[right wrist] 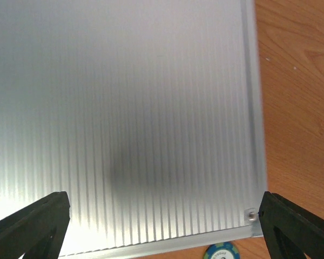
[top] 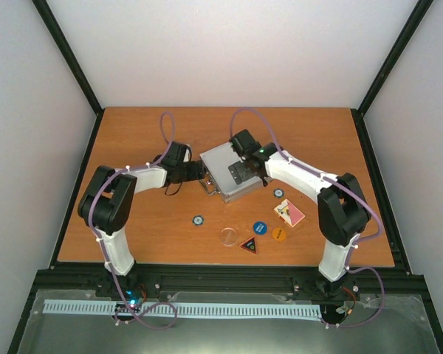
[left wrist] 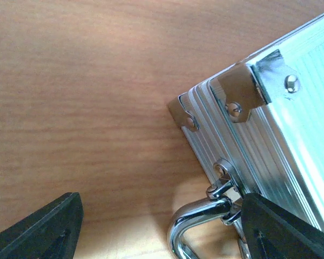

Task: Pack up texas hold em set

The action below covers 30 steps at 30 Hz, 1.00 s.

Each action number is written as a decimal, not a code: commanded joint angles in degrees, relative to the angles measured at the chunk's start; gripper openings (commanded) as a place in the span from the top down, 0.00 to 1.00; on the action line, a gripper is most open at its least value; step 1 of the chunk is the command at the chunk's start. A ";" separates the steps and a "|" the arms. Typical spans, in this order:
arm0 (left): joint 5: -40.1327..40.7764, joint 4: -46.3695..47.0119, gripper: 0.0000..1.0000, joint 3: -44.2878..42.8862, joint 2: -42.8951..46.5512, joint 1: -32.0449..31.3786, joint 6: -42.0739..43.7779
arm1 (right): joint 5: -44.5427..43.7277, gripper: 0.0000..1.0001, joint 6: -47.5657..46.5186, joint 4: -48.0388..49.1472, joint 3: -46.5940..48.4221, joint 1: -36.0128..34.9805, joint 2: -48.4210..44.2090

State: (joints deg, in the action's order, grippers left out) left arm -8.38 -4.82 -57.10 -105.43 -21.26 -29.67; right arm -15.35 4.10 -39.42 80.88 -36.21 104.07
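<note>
The left pincer (left wrist: 159,210) stands spread about the chrome loop handle (left wrist: 197,222) and the right pincer (right wrist: 163,202) spread above the lid (right wrist: 124,97) of the closed silver case (top: 215,168), ribbed aluminium with riveted corners, sitting mid-way on the smooth orange-brown wooden table (top: 133,136), round chips (top: 259,228) loose nearby, plain white walls (top: 229,51) around.

Wooden table (top: 133,133): case (top: 218,166), chips (top: 198,220), cards (top: 292,214)

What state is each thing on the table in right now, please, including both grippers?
Silver ribbed aluminium case: shut, lying flat.
Red-backed card deck: unpacked, on the wooden table beside the case.
Black-and-red triangular button: unpacked, on the table.
Left gripper: jaws open, beside the case's chrome handle.
Right gripper: jaws open, above the case.
</note>
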 commanded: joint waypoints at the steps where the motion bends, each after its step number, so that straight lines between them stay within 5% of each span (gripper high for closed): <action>1: 1.77 -5.84 0.17 3.22 -7.11 -1.07 0.75 | -6.15 0.02 -1.40 -1.07 0.75 -4.12 -1.08; 17: 5.52 -4.61 0.16 8.31 -10.92 -1.42 2.39 | -10.46 0.02 -2.54 -1.54 5.62 -10.87 6.11; 18: 5.45 -4.52 0.18 8.39 -11.28 -1.42 2.42 | -10.60 0.02 -2.40 -1.57 5.82 -10.90 6.44; 20: 4.43 -3.90 0.52 9.04 -11.16 -1.42 2.55 | -11.41 0.02 -2.19 -1.35 5.67 -10.91 6.75; 21: 4.44 -3.59 0.60 9.60 -10.54 -1.42 2.37 | -11.79 0.02 -2.09 -1.10 5.49 -10.90 6.66; 25: 4.90 -4.76 0.46 10.30 -6.52 -1.42 2.16 | -12.11 0.01 -2.16 -0.36 5.17 -10.90 6.58; 30: 7.75 -8.37 0.44 11.27 4.00 -1.42 2.29 | -12.26 0.00 -1.59 0.06 4.93 -10.82 6.38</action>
State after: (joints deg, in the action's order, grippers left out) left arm -5.65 7.64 -50.65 -104.60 -22.76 -29.06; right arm -26.22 2.17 -40.32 85.14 -46.92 110.41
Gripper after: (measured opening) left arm 0.556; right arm 0.997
